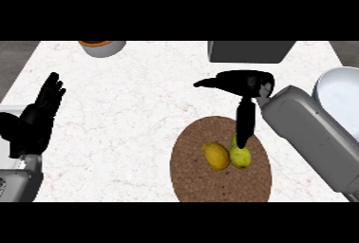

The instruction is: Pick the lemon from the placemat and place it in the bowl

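Observation:
A yellow lemon point(216, 156) lies on the round brown woven placemat point(210, 182), left of a yellow-green pear-like fruit point(240, 155). My right hand point(242, 85) hovers above the mat's far edge, fingers straight and pointing left, the thumb pointing down, its tip over the green fruit, just right of the lemon. It holds nothing. The large pale bowl point(335, 92) sits at the right edge, partly cut off and partly behind my right forearm. My left hand point(38, 116) rests open at the left edge, fingers up.
A small grey pot with an orange-brown rim point(102, 47) stands at the back left. A dark grey box point(251, 51) sits at the back centre-right. The counter is white marble.

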You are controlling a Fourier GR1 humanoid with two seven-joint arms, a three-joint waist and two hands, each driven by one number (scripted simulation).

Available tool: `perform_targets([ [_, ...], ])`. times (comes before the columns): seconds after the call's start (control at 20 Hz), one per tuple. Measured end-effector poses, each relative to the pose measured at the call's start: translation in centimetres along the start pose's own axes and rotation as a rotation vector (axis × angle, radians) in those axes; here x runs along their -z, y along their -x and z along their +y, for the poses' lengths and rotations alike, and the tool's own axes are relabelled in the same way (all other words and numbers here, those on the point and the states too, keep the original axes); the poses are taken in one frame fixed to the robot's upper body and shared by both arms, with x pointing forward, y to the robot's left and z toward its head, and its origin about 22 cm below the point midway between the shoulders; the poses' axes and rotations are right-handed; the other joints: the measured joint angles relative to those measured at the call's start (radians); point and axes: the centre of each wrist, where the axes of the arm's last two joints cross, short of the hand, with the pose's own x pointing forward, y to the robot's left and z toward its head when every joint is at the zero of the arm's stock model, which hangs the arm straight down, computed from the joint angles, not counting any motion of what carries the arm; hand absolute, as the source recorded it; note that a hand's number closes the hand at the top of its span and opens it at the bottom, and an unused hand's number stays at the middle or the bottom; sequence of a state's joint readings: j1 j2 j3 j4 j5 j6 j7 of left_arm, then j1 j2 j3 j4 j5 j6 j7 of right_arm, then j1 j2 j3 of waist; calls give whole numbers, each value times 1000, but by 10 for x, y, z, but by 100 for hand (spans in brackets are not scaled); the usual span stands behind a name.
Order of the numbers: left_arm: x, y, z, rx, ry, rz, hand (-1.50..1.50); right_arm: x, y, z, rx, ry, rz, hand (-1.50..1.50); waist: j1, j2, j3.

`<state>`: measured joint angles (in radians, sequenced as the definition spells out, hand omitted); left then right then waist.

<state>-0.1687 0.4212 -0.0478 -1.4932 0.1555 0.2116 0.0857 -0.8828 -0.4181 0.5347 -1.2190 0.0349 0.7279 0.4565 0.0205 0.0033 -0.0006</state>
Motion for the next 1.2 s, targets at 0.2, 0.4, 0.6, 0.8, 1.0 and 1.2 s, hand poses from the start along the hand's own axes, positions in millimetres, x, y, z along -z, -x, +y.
perform_targets([
  [0.2,1,-2,0,-4,-6,-4,0,16,0,13,-58,-120,48,-150,-7,-1,0],
  [0.4,1,-6,2,-6,-8,1,0,29,-3,23,-94,-186,78,-150,-10,-2,0],
  [0.6,-5,-1,5,-1,-10,8,0,32,-2,35,-150,-171,86,-150,-12,-3,1],
  [0.8,-4,-1,7,1,-17,7,0,37,0,57,-204,-100,70,-150,-14,-2,1],
  [1.0,-9,-2,6,0,-17,3,0,38,5,64,-214,-76,70,-150,-15,-3,1],
  [1.2,-8,4,12,-1,-18,5,0,45,8,79,-203,-109,75,-150,-17,-3,1],
])
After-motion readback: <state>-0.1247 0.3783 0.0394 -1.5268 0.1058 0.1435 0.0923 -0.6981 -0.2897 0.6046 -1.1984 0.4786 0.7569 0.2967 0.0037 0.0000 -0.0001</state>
